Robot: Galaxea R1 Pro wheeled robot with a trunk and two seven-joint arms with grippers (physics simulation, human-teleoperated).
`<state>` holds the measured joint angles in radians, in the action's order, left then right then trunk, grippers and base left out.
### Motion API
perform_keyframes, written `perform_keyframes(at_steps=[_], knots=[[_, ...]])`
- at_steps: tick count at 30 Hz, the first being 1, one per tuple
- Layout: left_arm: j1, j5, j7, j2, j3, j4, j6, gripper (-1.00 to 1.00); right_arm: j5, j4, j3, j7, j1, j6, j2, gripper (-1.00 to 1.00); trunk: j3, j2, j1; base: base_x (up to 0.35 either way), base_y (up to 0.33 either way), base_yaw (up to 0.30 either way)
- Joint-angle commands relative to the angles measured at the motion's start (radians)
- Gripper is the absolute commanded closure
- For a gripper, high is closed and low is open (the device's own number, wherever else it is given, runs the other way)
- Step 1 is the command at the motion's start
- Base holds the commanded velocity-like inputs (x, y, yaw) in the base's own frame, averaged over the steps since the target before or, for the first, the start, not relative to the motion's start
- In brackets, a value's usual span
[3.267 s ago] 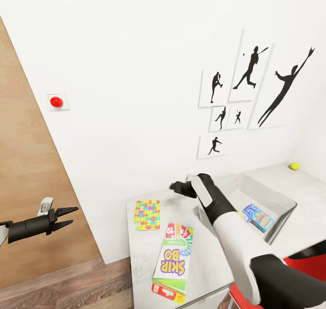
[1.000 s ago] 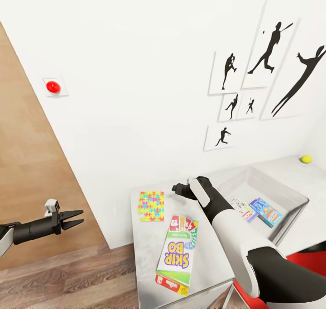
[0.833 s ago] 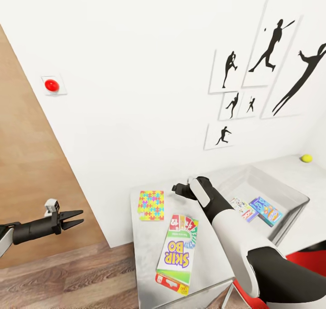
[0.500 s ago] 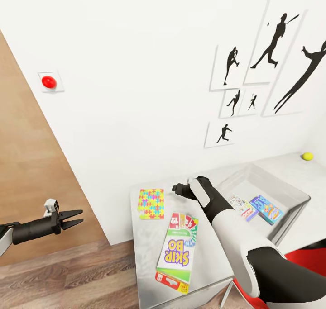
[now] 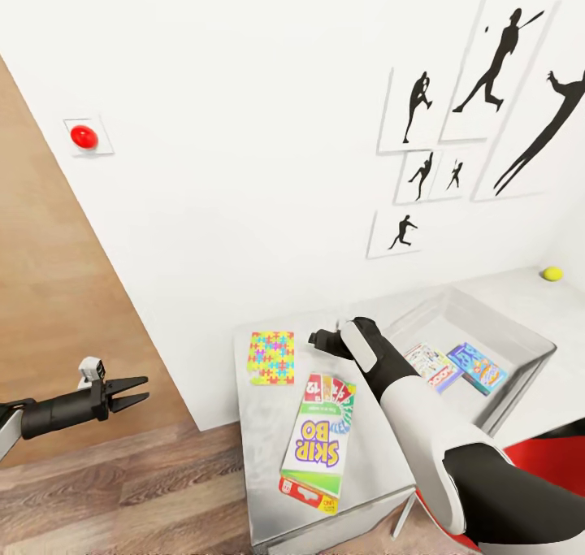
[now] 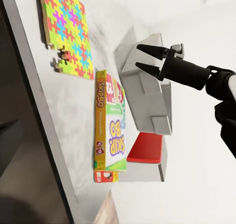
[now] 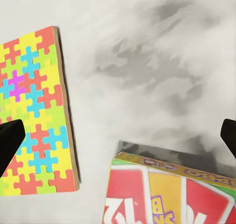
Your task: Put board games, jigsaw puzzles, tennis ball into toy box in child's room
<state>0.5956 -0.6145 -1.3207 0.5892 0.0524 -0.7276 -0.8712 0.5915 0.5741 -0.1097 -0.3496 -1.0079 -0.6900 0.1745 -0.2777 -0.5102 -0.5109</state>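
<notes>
On the table [image 5: 370, 466] a jigsaw puzzle [image 5: 270, 357] of bright interlocking pieces lies flat near the left end. Beside it lies a board game [image 5: 318, 441] lettered SKIP-BO. My right gripper [image 5: 318, 340] hangs open just above the tabletop between the two, holding nothing. The right wrist view looks straight down on the jigsaw puzzle [image 7: 37, 116] and the board game [image 7: 169, 192]. The toy box [image 5: 520, 380] stands further right. Inside it lie a blue board game [image 5: 478, 369] and another flat printed piece [image 5: 428, 365]. The tennis ball [image 5: 552, 274] rests by the wall. My left gripper [image 5: 136, 392] is open, off the table's left end.
A red chair [image 5: 561, 457] stands at the table's near right. The white wall behind carries black silhouette pictures [image 5: 479, 108] and a red button [image 5: 84, 137]. A wooden panel [image 5: 49, 279] and plank floor [image 5: 146, 490] lie left of the table's edge.
The whole picture has shifted a little as the camera moved. Both grippers keep their pose, and nothing on the table has been moved.
</notes>
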Motion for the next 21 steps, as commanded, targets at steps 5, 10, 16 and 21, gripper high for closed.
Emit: perform_keyframes(at_steps=[5,10,16,21], knots=[[0.001,-0.006,-0.002,0.003,0.004,0.000,-0.009,-1.00,0.008,0.001,-0.002,-0.009,-0.001,-0.002,0.000,-1.00,-0.010,-0.002,0.000,-0.006,0.000,0.000],[0.001,-0.006,-0.002,0.004,0.004,0.000,-0.009,-1.00,0.008,0.001,-0.002,-0.009,-0.001,-0.002,0.000,-1.00,-0.018,-0.002,0.000,-0.001,0.000,0.000],[0.001,-0.006,-0.002,0.004,0.004,0.000,-0.009,-1.00,0.008,0.001,-0.002,-0.009,-0.001,-0.002,0.000,-1.00,-0.028,-0.002,0.000,0.000,0.000,0.000],[0.001,-0.006,-0.002,0.004,0.004,0.000,-0.009,-1.00,0.008,0.001,-0.002,-0.009,-0.001,-0.002,0.000,-1.00,-0.036,-0.002,0.000,0.000,0.000,0.000]])
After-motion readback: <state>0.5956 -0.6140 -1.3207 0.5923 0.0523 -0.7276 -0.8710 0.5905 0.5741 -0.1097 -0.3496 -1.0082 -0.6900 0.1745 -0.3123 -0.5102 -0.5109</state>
